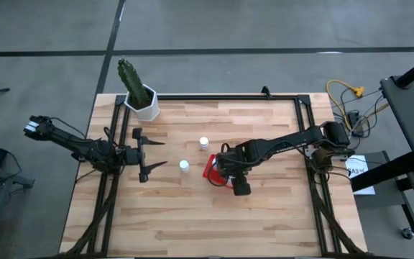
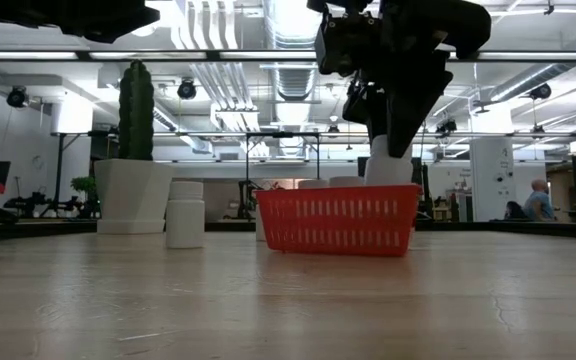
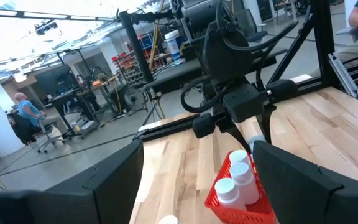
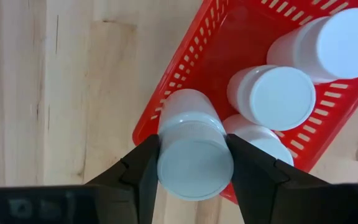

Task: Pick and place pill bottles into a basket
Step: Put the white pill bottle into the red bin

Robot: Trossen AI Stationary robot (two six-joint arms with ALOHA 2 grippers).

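Three small white cylindrical plastic pill bottles [image 4: 272,96] are seen standing in the small red rectangular mesh-walled plastic basket [image 4: 185,68]. A fourth bottle [image 4: 194,158] is clamped between the right gripper's [image 4: 194,171] jaws, above the basket's edge. Two loose bottles [image 1: 184,166] are left on the wooden table [image 1: 264,223]. The left gripper [image 1: 153,155] is held agape nearby.
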